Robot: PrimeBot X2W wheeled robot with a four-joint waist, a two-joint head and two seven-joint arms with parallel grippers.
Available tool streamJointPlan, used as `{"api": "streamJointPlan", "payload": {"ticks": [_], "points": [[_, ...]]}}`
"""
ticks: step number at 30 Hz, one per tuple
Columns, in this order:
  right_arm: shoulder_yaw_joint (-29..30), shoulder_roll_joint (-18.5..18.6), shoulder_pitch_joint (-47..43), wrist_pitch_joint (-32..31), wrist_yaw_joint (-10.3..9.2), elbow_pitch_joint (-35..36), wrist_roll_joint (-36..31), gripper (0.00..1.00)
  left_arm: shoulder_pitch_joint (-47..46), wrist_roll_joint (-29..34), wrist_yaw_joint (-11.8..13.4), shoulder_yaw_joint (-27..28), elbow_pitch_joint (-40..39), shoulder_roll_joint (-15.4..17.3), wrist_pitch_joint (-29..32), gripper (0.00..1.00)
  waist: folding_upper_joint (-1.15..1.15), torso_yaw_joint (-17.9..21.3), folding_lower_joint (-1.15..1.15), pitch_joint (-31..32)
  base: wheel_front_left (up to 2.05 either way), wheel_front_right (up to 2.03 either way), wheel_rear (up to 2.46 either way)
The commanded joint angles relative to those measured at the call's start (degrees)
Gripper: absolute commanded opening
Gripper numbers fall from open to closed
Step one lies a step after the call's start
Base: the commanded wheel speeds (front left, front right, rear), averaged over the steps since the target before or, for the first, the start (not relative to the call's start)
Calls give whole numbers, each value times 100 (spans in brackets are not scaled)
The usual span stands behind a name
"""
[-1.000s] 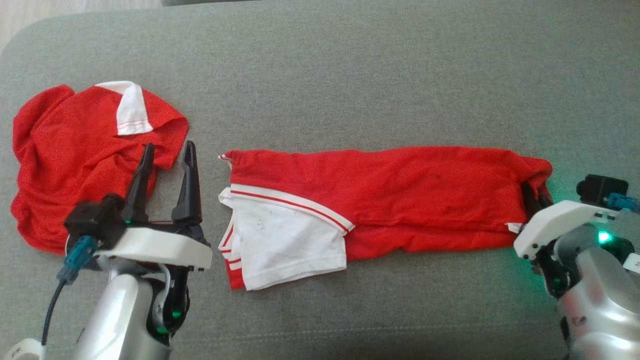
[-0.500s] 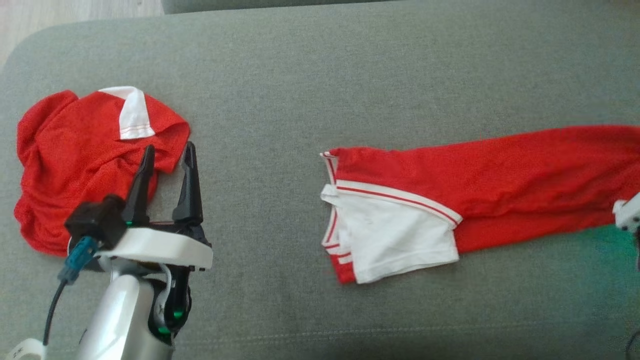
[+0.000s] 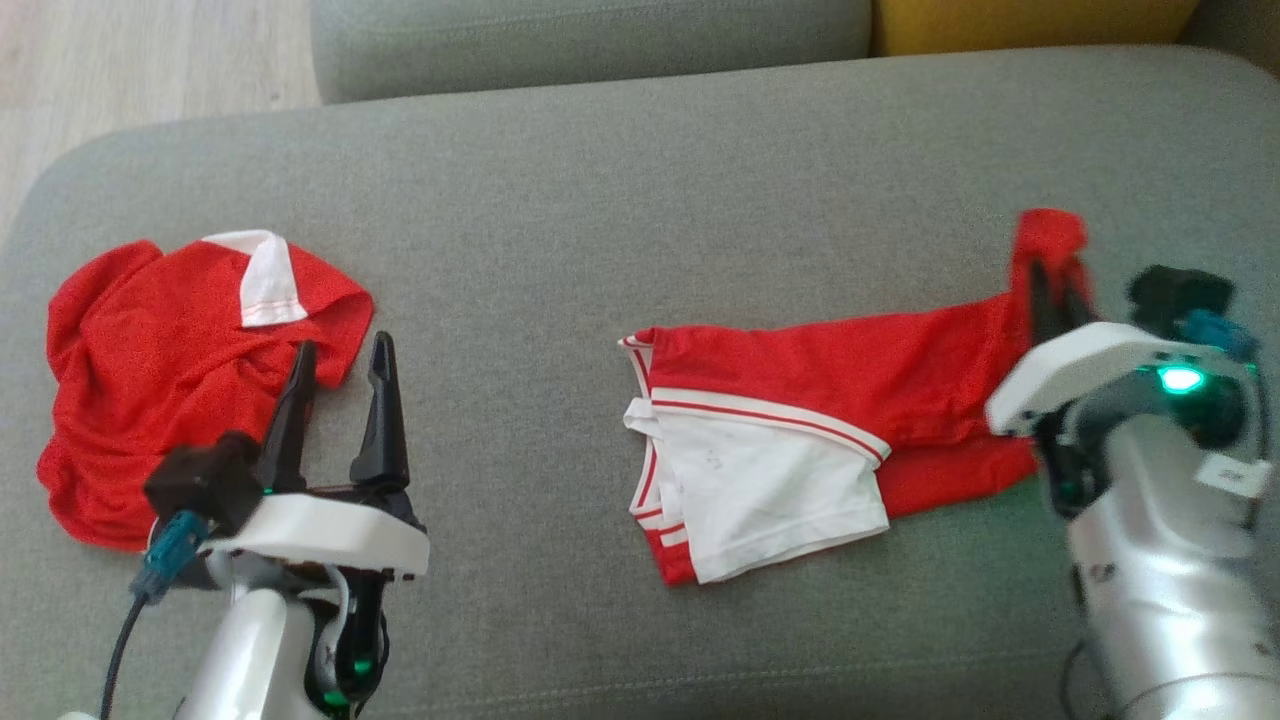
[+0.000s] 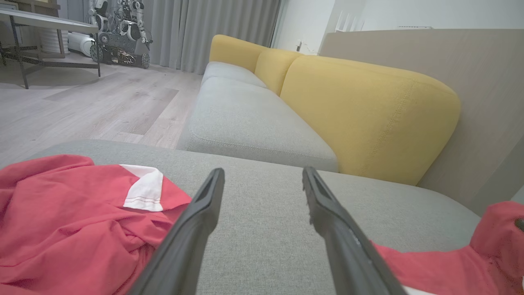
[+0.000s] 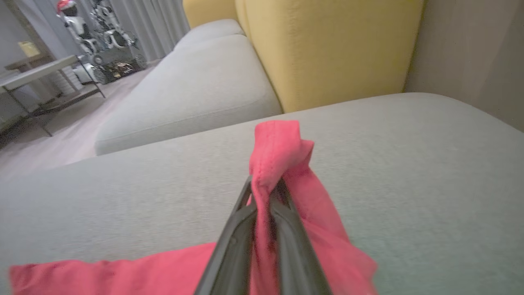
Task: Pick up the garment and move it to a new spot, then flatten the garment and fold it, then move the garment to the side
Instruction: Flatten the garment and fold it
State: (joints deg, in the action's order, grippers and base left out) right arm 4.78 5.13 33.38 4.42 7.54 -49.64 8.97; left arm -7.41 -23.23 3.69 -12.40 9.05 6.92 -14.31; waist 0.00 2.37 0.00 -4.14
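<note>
The garment (image 3: 830, 395), a long red folded piece with a white red-striped sleeve at its left end, lies across the middle right of the grey cushion (image 3: 640, 200). My right gripper (image 3: 1055, 275) is shut on the garment's right end, which is lifted and bunched above the fingertips. The right wrist view shows that gripper (image 5: 264, 190) pinching a red fold (image 5: 280, 143) that sticks up between its fingers. My left gripper (image 3: 340, 355) is open with nothing in it, at the lower left and well apart from the garment. The left wrist view shows its spread fingers (image 4: 204, 205) over bare cushion.
A second red garment (image 3: 150, 390) with a white collar lies crumpled at the cushion's left end, just left of my left gripper. A yellow backrest (image 4: 368, 110) and another grey seat (image 4: 245, 119) stand behind. Wooden floor (image 3: 150, 60) lies past the far left edge.
My right gripper closed on the garment's right end, dragged it to the right across the cushion and raised that end. The head view has shifted. The left gripper stayed put.
</note>
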Motion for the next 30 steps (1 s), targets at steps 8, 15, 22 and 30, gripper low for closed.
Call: {"api": "streamJointPlan", "payload": {"ticks": [8,15,22,30], "points": [[-1571,-218,-788,-761,-5,1867,1300,0,-96,70,-65,227,-137,-40,-69,100,0,-43,0,147,0,0,0],[-2521,-223,-1531,-1108,-5,2968,2050,0,-85,86,-104,267,-108,-67,-69,100,0,-189,0,104,0,0,0],[-3071,-224,-1659,-1023,-5,2982,2390,0,-176,95,-147,270,-57,-110,-69,100,0,-353,0,-22,0,0,0],[-3663,-224,-1631,-1196,-5,2834,2659,100,-187,105,-200,344,48,-161,-69,100,0,-436,0,-63,0,0,0]]}}
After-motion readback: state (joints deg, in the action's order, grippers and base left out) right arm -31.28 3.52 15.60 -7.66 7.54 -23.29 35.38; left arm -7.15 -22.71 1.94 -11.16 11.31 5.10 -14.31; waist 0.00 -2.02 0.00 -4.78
